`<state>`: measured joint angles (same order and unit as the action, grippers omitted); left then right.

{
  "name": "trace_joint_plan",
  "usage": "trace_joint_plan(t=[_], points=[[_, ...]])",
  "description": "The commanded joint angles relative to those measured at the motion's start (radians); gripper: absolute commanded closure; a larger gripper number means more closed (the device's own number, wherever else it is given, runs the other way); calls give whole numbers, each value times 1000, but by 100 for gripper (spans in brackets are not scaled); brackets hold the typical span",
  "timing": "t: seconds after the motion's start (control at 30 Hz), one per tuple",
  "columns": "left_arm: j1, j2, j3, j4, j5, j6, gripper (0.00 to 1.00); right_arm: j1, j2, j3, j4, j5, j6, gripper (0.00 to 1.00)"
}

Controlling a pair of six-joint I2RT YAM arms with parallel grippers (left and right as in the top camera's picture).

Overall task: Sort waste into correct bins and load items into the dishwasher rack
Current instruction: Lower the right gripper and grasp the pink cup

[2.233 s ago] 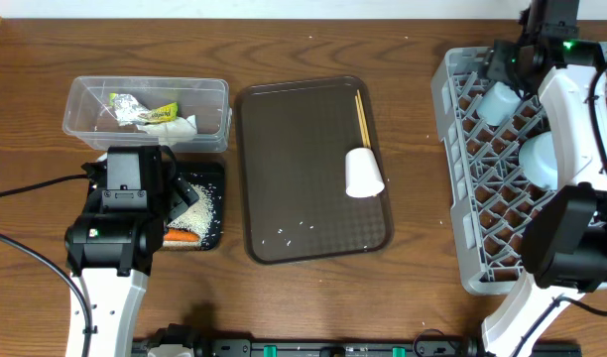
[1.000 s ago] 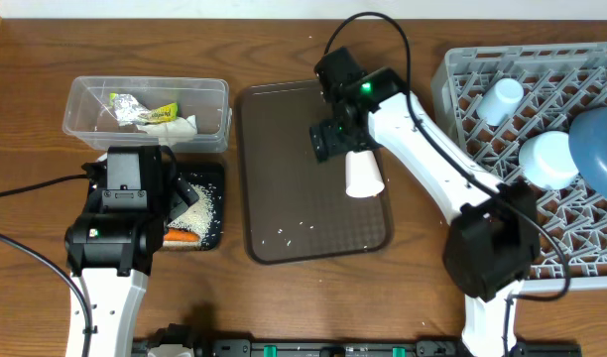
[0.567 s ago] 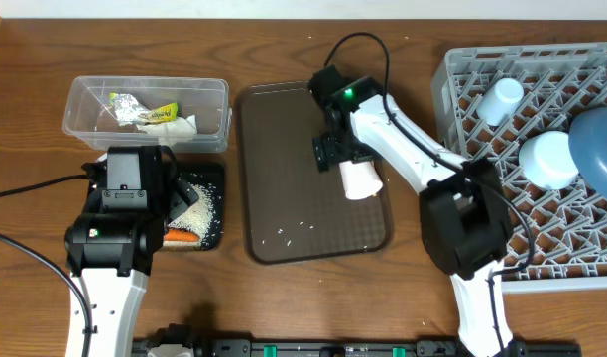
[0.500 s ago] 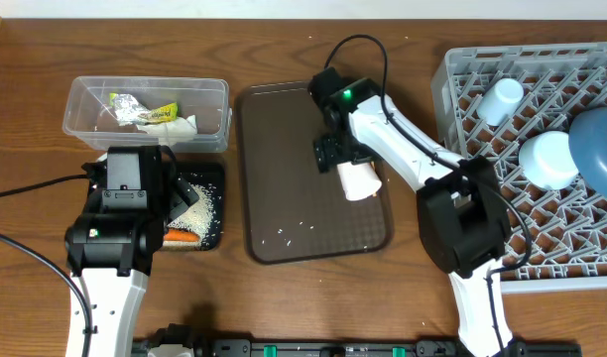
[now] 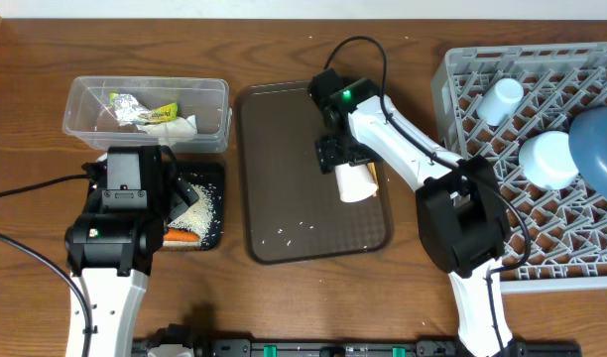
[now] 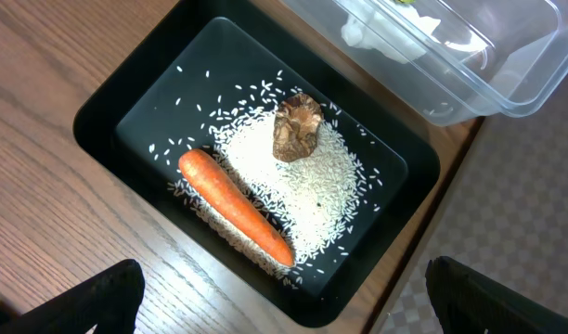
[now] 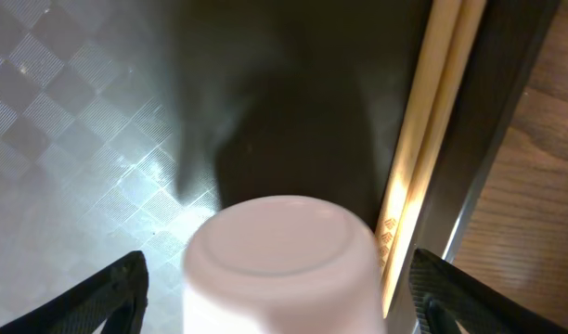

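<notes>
Right wrist view: the white cup [image 7: 282, 255] is seen lying on its side on the brown tray [image 7: 80, 111], its base turned toward the right tool [image 7: 284, 301], whose fingers [image 7: 98, 301] are spread open to either side of it, no contact being shown. The cup's long axis is judged to run away from the tool, roughly along the tray's right edge, so the grasp is to be made across the round body. Two chopsticks [image 7: 432, 139] are laid parallel just beside the cup and could be caught. The right arm is by far the nearer; the left tool [image 6: 284, 311] is held open over the black tray [image 6: 108, 121]. Counted: one white cup and two chopsticks on the brown tray; one blue cup [image 5: 502, 99], one pale bowl [image 5: 546, 159] and one dark bowl [image 5: 596, 134] in the rack [image 5: 472, 109]; one carrot [image 6: 236, 221] and one lump [image 6: 296, 127] on rice [image 6: 307, 186]
</notes>
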<state>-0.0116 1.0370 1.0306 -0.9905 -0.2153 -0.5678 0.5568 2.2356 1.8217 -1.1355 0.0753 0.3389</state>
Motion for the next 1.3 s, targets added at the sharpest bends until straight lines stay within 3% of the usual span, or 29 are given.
trace_joint_plan(t=[0.0, 0.33, 0.93, 1.27], points=[[-1, 2, -1, -4, -2, 6, 2, 19, 10, 0, -10, -11, -67, 14], [-1, 2, -1, -4, -2, 6, 2, 24, 10, -1, -61, -12, -63, 12], [-1, 2, -1, -4, -2, 7, 2, 33, 10, -31, -35, -12, -63, 16], [-1, 2, -1, -3, -2, 7, 2, 33, 10, -31, -30, -12, -63, 32]])
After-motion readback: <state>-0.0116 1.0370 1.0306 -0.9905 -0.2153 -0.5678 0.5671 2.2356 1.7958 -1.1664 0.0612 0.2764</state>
